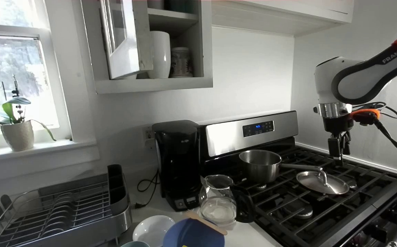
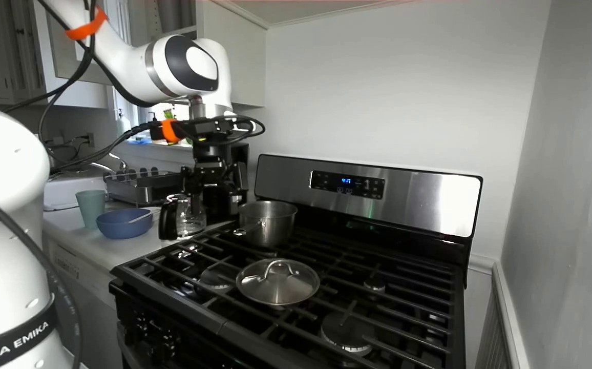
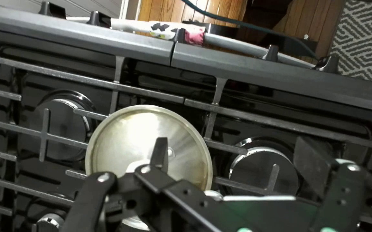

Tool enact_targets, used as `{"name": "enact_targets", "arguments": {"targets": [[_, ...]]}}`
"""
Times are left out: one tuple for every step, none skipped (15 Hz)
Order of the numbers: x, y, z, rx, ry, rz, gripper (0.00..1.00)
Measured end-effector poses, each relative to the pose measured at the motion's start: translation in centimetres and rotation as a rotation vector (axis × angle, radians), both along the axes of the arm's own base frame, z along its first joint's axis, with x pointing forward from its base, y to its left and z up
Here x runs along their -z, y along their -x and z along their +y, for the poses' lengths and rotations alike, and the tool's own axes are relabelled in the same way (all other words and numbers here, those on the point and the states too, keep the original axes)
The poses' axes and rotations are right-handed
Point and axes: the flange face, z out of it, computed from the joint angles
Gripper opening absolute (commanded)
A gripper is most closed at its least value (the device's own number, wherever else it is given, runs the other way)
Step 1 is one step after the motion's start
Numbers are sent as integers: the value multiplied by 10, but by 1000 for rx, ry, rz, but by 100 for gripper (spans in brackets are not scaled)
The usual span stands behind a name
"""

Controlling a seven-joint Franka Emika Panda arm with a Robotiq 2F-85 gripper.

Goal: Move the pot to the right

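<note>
The gripper [image 3: 236, 158] hangs above the stove [image 3: 125, 42], its jaws spread wide with nothing held. In the wrist view one finger [image 3: 160, 153] stands in line with the lid [image 3: 118, 138], which lies on the grates [image 3: 269, 121] between two burners [image 3: 65, 119] with its loop handle [image 2: 278, 262] up. A straight drop from here could jam a finger on that handle or send the lid skidding.

The pot [image 2: 271, 226] sits at the back left of the stove as one faces the control panel [image 2: 347, 183], apart from the lid, its long handle [image 1: 298, 166] pointing toward the front. Gripped by that handle's end alone, it may droop or twist; dragged, its base may catch on the grates and tip. Pushed the wrong way, it would head for the glass jug [image 1: 219, 206] and the coffee maker [image 1: 178, 154] just beside the stove.

The pot is uncovered, but its floor is hidden, so I cannot tell whether anything could slop out. Nor can I tell if the clear jug holds anything. On the counter [image 1: 248, 236], a wooden utensil [image 1: 207, 223] rests on the rim of a blue bowl [image 1: 191, 235], where a bit of something yellow [image 1: 184, 246] shows, too little to name. Farther off, a cupboard [image 1: 154, 85] holds a tall white vase [image 1: 160, 55] and a patterned mug [image 1: 180, 63], and a flowerpot [image 1: 18, 137] on the sill [image 1: 56, 148] holds a leafy plant [image 1: 8, 111].
</note>
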Motion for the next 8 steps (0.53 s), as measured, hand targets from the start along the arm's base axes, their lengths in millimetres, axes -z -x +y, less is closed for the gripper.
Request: {"name": "enact_targets", "arguments": {"targets": [[5,-4,0,-13,-8,-8,100],[11,-8,-1,-24,-16,-14,100],[18,-12,-2,-33,-25,-20,100],[23,-16,-4,-41,-36,-28,100],[28,-20,-5,-48,-48,-36,100],[32,-24,-6,-57,-58,-41,100],[36,-28,-6,-66,-68,-45,100],[40,-31,-6,-74,-77,-47,100]]}}
